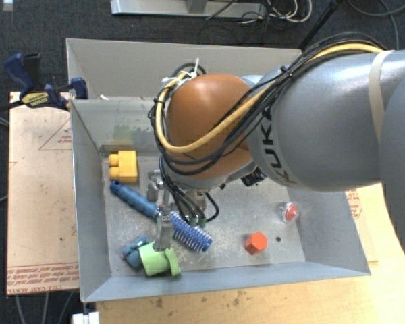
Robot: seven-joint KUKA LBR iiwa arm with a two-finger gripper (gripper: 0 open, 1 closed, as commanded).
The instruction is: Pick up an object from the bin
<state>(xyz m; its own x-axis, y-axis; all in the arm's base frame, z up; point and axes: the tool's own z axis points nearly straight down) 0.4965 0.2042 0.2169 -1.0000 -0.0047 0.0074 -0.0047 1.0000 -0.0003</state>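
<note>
Dark carpet floor (54, 12), tangled cables (287, 2), metal bar (182, 5)

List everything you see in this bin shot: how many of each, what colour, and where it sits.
bin: one, grey metal, middle of the view.
yellow block: one, yellow, far left of the bin floor.
brush: one, blue, lying slantwise from below the yellow block to mid-floor.
cylinder: one, light green, near left corner.
blue piece: one, blue, against the cylinder's left side.
small block: one, orange-red, near side, right of middle.
round thing: one, red and white, right floor.
arm: one, grey, from the right, with orange cover and cables.
gripper: one, metal, low by brush and cylinder.
</note>
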